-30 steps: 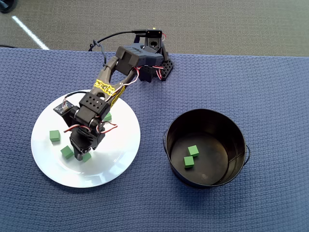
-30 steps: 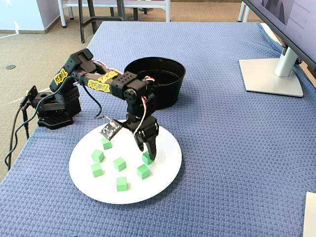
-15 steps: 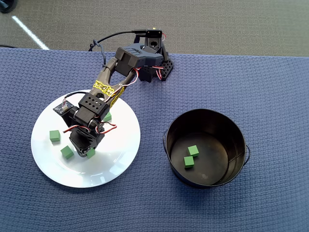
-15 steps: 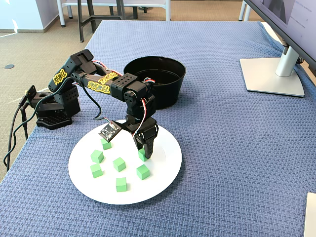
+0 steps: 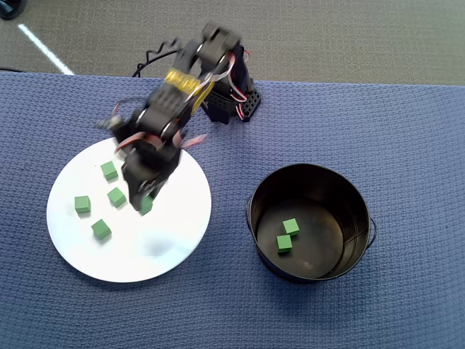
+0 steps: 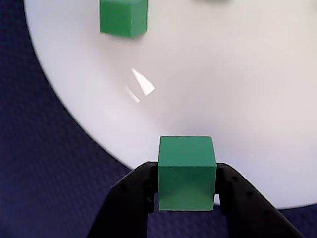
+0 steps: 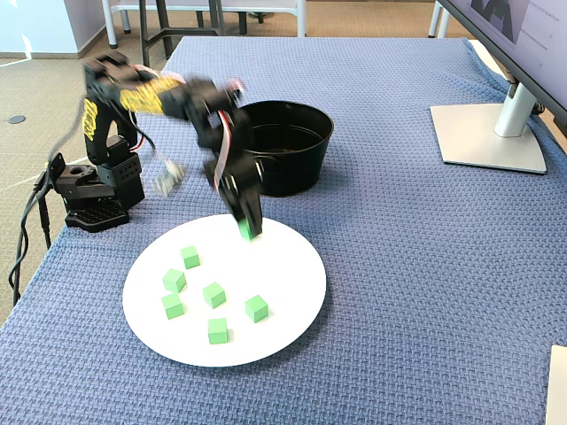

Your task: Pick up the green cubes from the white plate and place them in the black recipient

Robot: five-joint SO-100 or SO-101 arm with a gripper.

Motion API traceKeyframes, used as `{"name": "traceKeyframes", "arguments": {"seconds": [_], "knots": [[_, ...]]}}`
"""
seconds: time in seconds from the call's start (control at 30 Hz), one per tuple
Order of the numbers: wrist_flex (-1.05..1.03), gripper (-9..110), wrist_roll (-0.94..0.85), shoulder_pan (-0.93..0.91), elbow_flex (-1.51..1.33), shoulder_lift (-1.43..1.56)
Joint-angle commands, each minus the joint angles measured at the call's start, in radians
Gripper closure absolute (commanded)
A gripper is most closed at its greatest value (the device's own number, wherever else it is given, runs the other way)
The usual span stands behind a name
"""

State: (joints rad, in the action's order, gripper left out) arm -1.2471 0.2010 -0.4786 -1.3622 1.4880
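My gripper is shut on a green cube, with one black finger on each side. It hangs just over the white plate near its rim, also seen in the overhead view and the fixed view. Several more green cubes lie loose on the plate, such as one near its middle and one ahead in the wrist view. The arm hides some of them from overhead. The black recipient stands to the right of the plate and holds two green cubes.
A blue woven cloth covers the table. The arm's base is at the table's far edge in the overhead view. A monitor stand stands at the right in the fixed view, beyond the recipient.
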Motion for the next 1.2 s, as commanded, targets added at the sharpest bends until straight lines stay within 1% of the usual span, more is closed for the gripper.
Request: {"name": "traceKeyframes", "arguments": {"seconds": [0.0, 0.1, 0.17, 0.27, 0.4, 0.67, 0.8, 0.93, 1.0, 1.03, 1.17], "knots": [[-0.020, 102, 0.020, 0.098, -0.127, 0.318], [-0.049, 102, 0.052, 0.233, -0.167, 0.436], [-0.067, 102, 0.080, 0.334, -0.156, 0.462], [-0.064, 102, 0.121, 0.479, -0.117, 0.448], [-0.002, 102, 0.155, 0.634, -0.081, 0.359], [0.109, 102, 0.198, 0.804, 0.080, 0.029], [0.120, 102, 0.212, 0.871, 0.141, -0.049], [0.110, 102, 0.215, 0.900, 0.149, -0.058], [0.104, 82, 0.204, 0.900, 0.141, -0.044], [0.104, 76, 0.199, 0.897, 0.133, -0.035], [0.101, 73, 0.196, 0.867, 0.115, 0.006]]}}
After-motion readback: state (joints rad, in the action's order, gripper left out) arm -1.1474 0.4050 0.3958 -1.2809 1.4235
